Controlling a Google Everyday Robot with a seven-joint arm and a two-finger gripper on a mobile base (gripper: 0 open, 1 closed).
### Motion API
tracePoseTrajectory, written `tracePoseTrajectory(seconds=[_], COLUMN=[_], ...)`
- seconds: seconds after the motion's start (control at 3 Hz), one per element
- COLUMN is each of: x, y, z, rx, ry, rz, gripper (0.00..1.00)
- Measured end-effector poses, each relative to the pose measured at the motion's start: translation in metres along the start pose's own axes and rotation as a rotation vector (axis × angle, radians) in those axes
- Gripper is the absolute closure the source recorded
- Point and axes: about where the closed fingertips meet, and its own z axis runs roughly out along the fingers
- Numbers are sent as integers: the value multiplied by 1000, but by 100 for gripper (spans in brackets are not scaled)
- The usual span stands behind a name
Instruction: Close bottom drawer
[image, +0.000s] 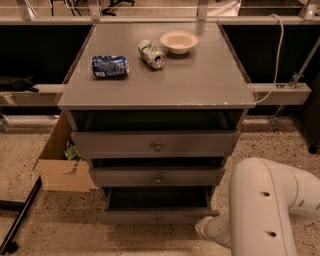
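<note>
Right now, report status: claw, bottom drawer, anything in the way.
Claw low, by the right front corner of the bottom drawer. Drawer pulled out, not shut. Cardboard box beside the cabinet, left of the drawer's path.

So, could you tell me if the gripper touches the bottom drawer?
Cannot tell: camera view puts the gripper beside the bottom drawer, at its right corner; the arm hides contact.
</note>
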Motion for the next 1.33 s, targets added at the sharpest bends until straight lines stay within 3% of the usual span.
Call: tracePoseTrajectory(seconds=[0.67,1.33], x=[3,-23], y=[3,-7], z=[-3,33], rx=[-24,-61], ry=[-27,23], rz=[0,39], gripper=[100,100])
